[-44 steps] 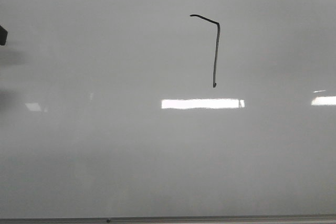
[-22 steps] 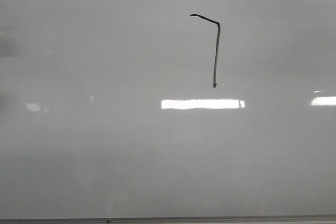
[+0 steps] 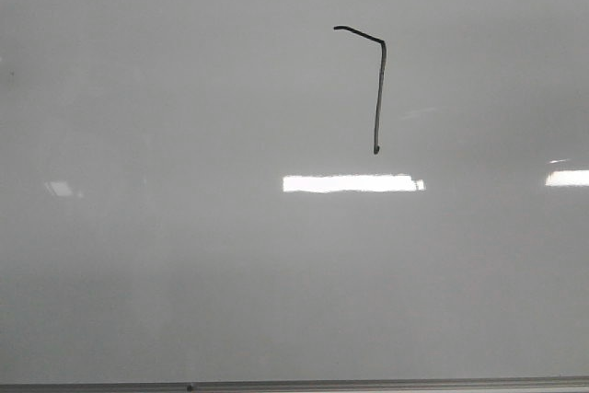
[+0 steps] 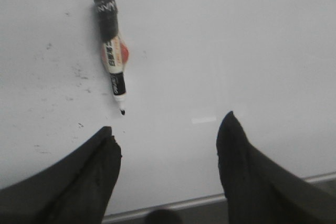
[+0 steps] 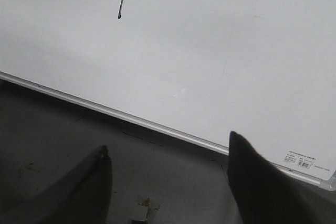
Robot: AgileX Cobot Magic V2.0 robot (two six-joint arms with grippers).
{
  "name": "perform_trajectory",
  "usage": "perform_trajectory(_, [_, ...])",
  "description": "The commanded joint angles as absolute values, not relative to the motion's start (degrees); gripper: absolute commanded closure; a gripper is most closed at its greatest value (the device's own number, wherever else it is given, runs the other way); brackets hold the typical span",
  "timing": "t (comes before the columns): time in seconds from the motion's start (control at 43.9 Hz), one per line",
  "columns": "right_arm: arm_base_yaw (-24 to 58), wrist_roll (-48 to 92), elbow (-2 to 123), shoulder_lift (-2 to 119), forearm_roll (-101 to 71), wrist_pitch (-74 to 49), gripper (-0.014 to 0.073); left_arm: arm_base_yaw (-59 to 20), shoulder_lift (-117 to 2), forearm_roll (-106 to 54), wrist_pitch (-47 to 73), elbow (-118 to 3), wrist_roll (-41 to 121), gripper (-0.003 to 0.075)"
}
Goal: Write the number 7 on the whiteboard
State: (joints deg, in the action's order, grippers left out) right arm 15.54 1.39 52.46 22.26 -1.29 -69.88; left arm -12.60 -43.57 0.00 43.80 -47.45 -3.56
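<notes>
On the whiteboard (image 3: 184, 255), front view: number 7 (image 3: 378, 89) complete, grippers absent. Left wrist: left gripper (image 4: 168, 145) wide, empty; uncapped marker (image 4: 112, 51) just ahead, risks smearing if nudged. Right wrist: right gripper (image 5: 168, 161) wide, stem-end beyond.

1 whiteboard (image 3: 184, 255), 1 marker (image 4: 112, 51), 1 number 7 (image 3: 378, 89).

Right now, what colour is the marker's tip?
Black; the marker lies uncapped on the whiteboard, seen best in the left wrist view.
</notes>
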Motion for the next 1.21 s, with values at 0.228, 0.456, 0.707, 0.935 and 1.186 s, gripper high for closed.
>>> perform_trajectory(0.228, [15.14, 1.25, 50.29, 18.02, -1.29, -67.28, 0.0095, -14.87, -27.07, 1.49, 48.94, -42.2, -3.82, 0.0315])
perform_trajectory(0.456, [15.14, 1.3, 49.44, 18.02, -1.29, -67.28, 0.0322, -14.87, -23.96, 0.91, 48.94, -41.06, -3.83, 0.0418])
perform_trajectory(0.707, [15.14, 1.3, 49.44, 18.02, -1.29, -67.28, 0.0667, -14.87, -23.96, -0.73, 46.77, -41.06, -3.83, 0.0679])
perform_trajectory(0.935, [15.14, 1.3, 49.44, 18.02, -1.29, -67.49, 0.0661, -14.87, -23.96, -0.89, 45.82, -41.06, -3.83, 0.0741])
perform_trajectory(1.186, [15.14, 1.3, 49.44, 18.02, -1.29, -67.49, 0.0661, -14.87, -23.96, -0.89, 45.82, -41.06, -3.83, 0.0741])
